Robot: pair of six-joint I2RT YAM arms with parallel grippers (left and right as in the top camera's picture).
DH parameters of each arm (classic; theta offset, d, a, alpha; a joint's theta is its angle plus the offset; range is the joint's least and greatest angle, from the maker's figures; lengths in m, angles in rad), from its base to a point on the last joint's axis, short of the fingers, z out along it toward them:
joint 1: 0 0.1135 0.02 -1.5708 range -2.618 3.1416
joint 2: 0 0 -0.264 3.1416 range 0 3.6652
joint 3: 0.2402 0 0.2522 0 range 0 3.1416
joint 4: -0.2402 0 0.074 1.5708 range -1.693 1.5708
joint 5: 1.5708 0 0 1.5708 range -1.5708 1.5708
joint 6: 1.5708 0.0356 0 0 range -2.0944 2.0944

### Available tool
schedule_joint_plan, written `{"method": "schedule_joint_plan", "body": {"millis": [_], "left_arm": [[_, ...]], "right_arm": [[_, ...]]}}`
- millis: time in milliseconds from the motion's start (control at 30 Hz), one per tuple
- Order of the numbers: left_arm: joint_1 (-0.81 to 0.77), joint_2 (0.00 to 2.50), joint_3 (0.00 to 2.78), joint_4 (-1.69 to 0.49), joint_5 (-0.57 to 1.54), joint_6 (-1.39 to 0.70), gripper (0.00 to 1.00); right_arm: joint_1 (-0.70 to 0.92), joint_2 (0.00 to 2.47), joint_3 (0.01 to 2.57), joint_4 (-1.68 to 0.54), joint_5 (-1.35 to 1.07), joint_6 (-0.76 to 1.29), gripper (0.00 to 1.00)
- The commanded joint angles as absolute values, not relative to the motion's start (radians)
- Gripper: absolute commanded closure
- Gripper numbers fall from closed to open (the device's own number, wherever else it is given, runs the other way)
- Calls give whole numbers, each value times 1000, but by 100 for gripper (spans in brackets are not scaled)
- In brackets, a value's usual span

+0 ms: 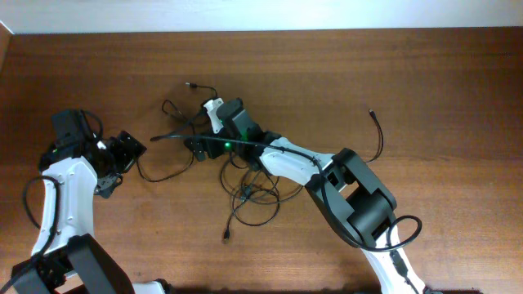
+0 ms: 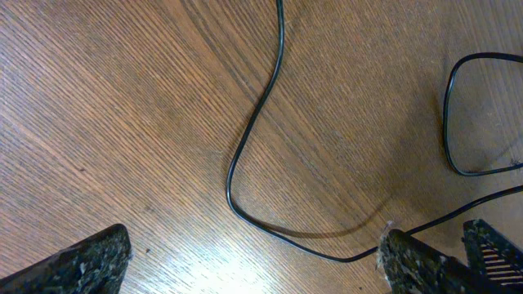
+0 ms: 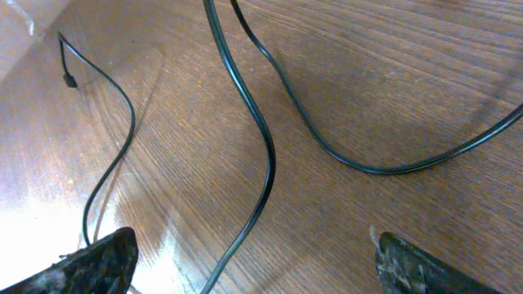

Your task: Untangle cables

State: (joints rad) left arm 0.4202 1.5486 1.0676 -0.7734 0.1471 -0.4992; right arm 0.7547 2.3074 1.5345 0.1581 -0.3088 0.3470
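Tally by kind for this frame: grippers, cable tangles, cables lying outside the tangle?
Grippers: 2 (left gripper, right gripper)
Cable tangle: 1
Cable off to the right: 1
Total: 4

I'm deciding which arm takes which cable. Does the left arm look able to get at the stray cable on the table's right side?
Probably not. The left arm sits at the far left, and the right arm and the tangle lie between it and the stray cable.
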Motion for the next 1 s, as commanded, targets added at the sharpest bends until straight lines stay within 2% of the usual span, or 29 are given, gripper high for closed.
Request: {"method": "schedule_joint_plan", "body": {"millis": [0,567,967], "left_arm": [[419,1554,1062,-770,162,-512,1],[419,1554,1062,-764,162,-512,1],[419,1554,1062,-763,162,-511,1]], "right_arm": [[773,2296,1542,166,-248,356,6],[824,2355,1542,311,-150,357,6],[823,2366,1542,324,-146,356,6]]}}
